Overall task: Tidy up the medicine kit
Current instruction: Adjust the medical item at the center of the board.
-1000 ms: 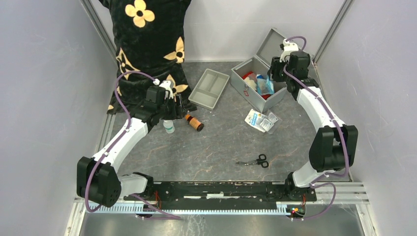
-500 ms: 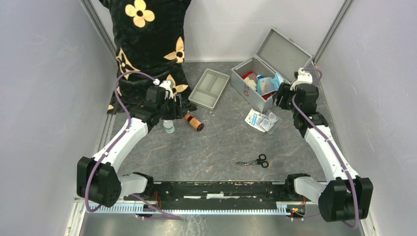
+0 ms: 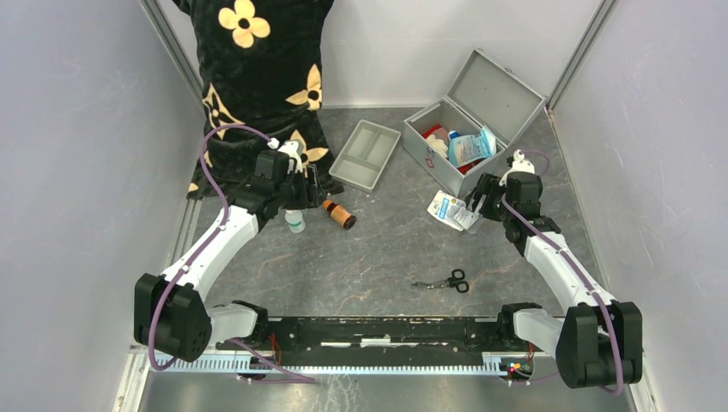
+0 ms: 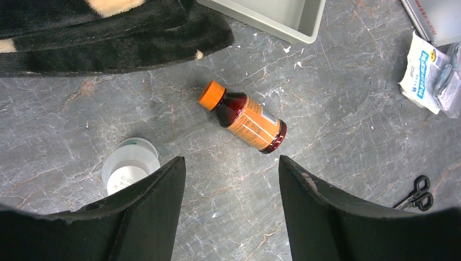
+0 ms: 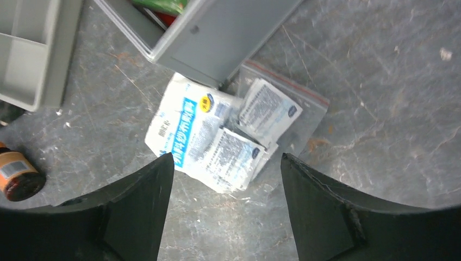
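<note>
- The medicine kit (image 3: 439, 168) stands open at the far right of the grey marbled worktop (image 3: 378, 249). Its long axis runs diagonally from far left to near right, its mouth faces up, and its lid is tipped back toward the rear right corner.
- Red, white and blue-and-white items lie inside. A small red mark on the case's side wall is too small to read.
- White packets (image 5: 217, 136) with blue print lie partly on a clear zip bag (image 5: 304, 103), touching the kit's near corner. Their writing is blurred beyond reading.
- The right hand (image 3: 475, 199) hovers above these packets, fingers spread and empty, with the kit just beyond it.
- The left hand (image 3: 302, 185), also spread and empty, hangs well apart from the kit, with a grey divided tray (image 3: 365, 154) between them.
- Below the left hand, an orange-capped brown bottle (image 4: 243, 117) lies on its side near an upright white bottle (image 4: 130, 171); neither label is legible.
</note>
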`<state>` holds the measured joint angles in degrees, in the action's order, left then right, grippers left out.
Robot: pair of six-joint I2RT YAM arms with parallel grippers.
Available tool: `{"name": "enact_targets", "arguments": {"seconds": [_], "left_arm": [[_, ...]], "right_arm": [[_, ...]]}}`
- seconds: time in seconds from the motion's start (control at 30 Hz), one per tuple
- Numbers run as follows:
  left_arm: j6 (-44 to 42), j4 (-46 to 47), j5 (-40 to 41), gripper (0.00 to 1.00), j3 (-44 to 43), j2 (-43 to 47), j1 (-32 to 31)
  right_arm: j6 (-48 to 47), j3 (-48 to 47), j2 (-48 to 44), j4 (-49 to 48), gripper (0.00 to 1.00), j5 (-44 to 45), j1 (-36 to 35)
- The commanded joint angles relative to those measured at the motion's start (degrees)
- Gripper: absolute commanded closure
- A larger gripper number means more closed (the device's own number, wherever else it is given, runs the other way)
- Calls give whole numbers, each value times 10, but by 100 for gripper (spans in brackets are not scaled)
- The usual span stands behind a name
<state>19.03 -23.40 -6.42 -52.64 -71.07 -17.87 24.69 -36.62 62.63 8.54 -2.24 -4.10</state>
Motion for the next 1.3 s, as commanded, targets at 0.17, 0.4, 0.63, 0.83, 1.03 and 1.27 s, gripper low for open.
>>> {"name": "enact_targets", "arguments": {"seconds": [0.17, 0.4, 0.63, 0.83, 1.03, 1.27], "left_arm": [[3, 22, -8, 30, 0, 12, -3], [3, 22, -8, 30, -1, 9, -3], [3, 22, -7, 30, -1, 9, -3], [3, 22, -7, 30, 0, 10, -3], [4, 22, -8, 30, -1, 9, -3], [2, 22, -8, 30, -1, 8, -3]], "right_arm": [[54, 23, 75, -69, 18, -10, -1], [35, 3, 132, -77, 13, -15, -2], [-13, -21, 181, -56, 13, 19, -7], [-36, -10, 164, -41, 23, 63, -8], [-45, 10, 120, -33, 33, 78, -8], [-60, 11, 88, -7, 36, 61, -8]]}}
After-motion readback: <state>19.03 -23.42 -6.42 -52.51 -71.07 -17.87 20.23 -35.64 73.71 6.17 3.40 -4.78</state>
